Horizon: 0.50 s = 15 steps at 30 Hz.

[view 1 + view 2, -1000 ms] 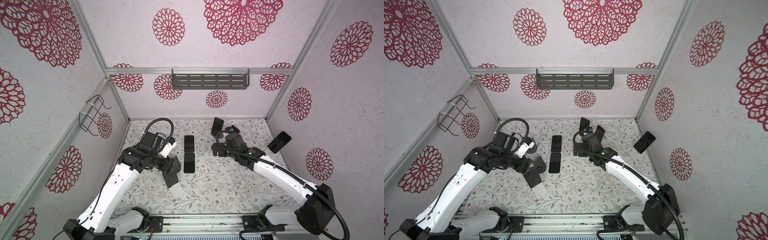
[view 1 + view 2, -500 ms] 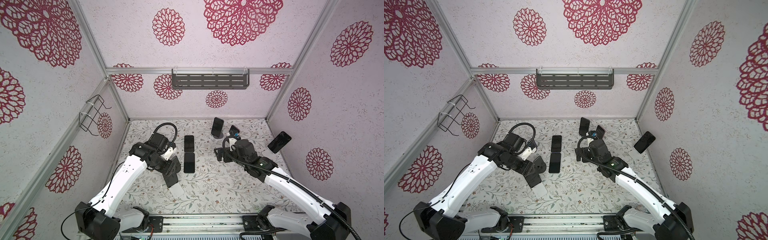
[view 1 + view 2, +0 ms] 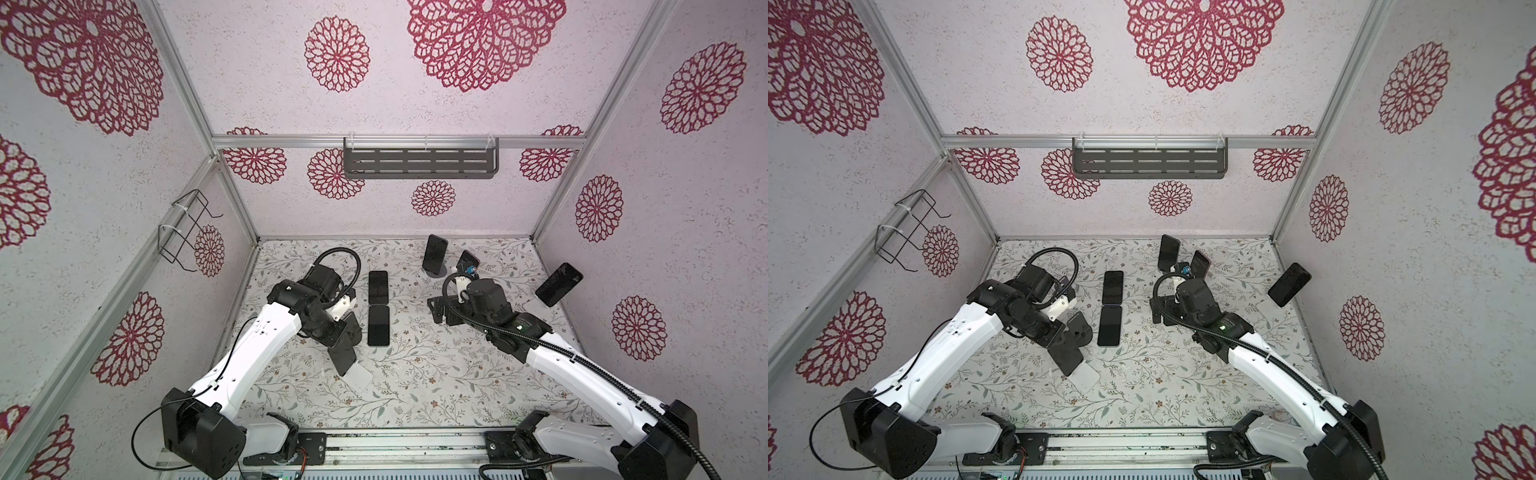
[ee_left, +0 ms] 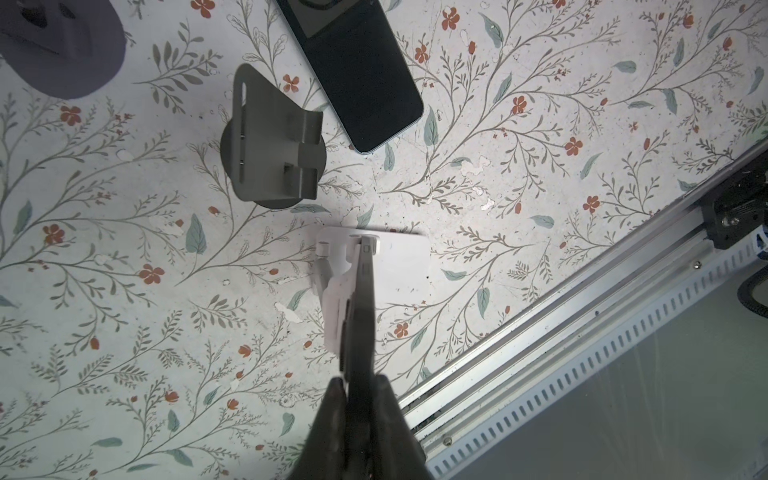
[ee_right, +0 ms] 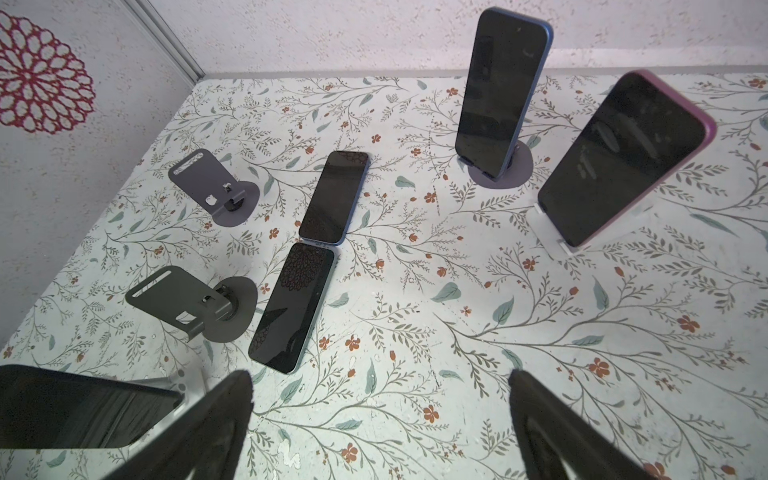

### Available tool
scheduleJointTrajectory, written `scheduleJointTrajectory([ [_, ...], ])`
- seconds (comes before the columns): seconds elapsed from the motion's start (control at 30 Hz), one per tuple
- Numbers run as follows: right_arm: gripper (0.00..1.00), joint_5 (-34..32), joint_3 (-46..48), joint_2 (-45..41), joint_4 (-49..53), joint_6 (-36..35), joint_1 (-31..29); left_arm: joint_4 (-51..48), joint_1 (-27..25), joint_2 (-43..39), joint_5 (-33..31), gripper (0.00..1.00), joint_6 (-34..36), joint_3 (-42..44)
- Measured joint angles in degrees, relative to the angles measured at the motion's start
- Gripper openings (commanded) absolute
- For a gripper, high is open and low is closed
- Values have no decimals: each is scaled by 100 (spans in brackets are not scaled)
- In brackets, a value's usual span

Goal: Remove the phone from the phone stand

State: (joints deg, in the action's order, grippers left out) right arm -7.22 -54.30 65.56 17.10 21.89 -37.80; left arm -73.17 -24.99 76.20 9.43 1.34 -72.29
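A black phone (image 3: 344, 360) leans on a white phone stand (image 3: 362, 377) at the front left of the floral table. My left gripper (image 3: 337, 347) comes down on its upper end. In the left wrist view the phone (image 4: 363, 299) shows edge-on, running down to the stand (image 4: 401, 266). There the left gripper (image 4: 360, 399) is shut on it, a finger pressed to each face. My right gripper (image 3: 440, 311) hovers open over the middle right of the table. In its wrist view the right gripper (image 5: 380, 415) holds nothing.
Two phones (image 3: 378, 286) (image 3: 378, 326) lie flat end to end at mid table. Beside them stand two empty grey stands (image 5: 208, 183) (image 5: 187, 303). Three more phones on stands rise at the back right (image 3: 434, 253) (image 3: 467, 262) (image 3: 559, 284). A metal rail (image 4: 582, 332) edges the front.
My left jaws have closed onto the phone on the white stand. The right gripper has drawn back a little from the rear phones, still open.
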Motion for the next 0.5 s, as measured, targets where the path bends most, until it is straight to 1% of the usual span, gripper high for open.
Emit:
scheduleJointTrajectory([
  [0.1,98,0,-20,74,63,-26,0,7,-15,-2,-61,0,9,0],
  [0.2,99,9,-22,103,85,-44,0,7,-44,-31,-125,0,37,0],
  [0.3,99,177,-22,118,83,-133,0,-7,-52,-101,-122,0,37,-46],
  [0.5,99,708,-157,221,83,-452,-44,68,-57,-496,9,0,11,-643],
])
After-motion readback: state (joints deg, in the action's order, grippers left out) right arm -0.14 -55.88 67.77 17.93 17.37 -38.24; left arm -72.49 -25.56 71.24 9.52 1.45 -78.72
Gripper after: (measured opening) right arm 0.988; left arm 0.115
